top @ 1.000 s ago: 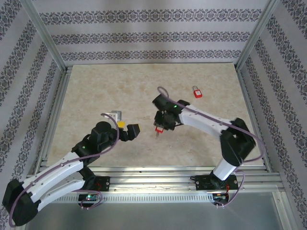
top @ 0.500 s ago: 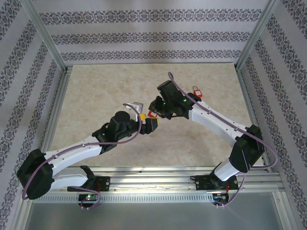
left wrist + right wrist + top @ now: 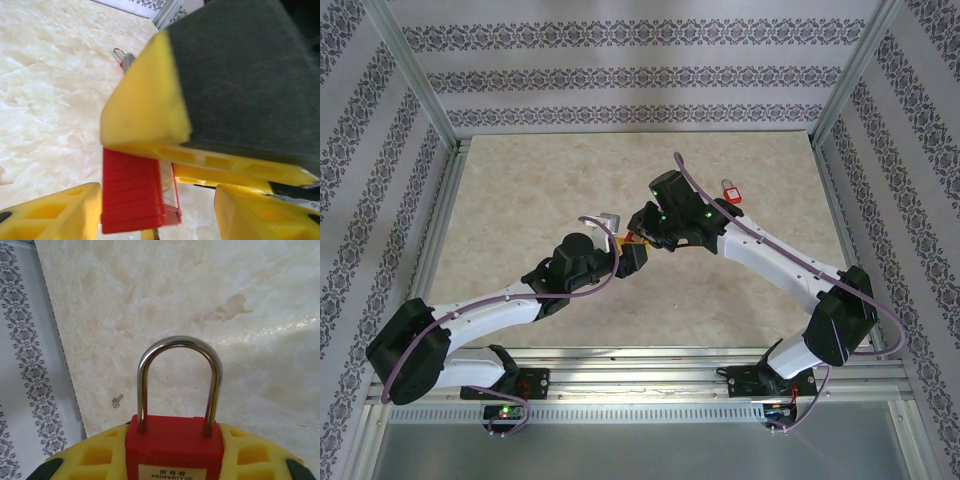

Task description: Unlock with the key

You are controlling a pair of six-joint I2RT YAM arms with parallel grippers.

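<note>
My right claw (image 3: 643,228) is clamped on the red plastic padlock with the bowed silver steel shackle (image 3: 175,442). Through its wrist camera the red body sits pinched upright between my two yellow ribbed fingers (image 3: 95,457), shackle pointing to 12 o'clock, with the beige marbled tabletop (image 3: 150,300) behind it.

In the overhead view my left claw (image 3: 631,256) sits just beside the right claw, at about 7 o'clock from it, the two nearly nose to nose at mid-table. Through the left wrist camera the padlock's body sits at 6 o'clock between my left fingers (image 3: 55,212). Those jaws stand apart: the 8 o'clock finger is at the red side, while the 4 o'clock one is clear of it with a gap. A right-claw finger (image 3: 235,75), yellow with a black pad, covers the lock from 1 o'clock.

A second small red padlock (image 3: 730,190) lies on the table at 2 o'clock from the right claw, well apart.
</note>
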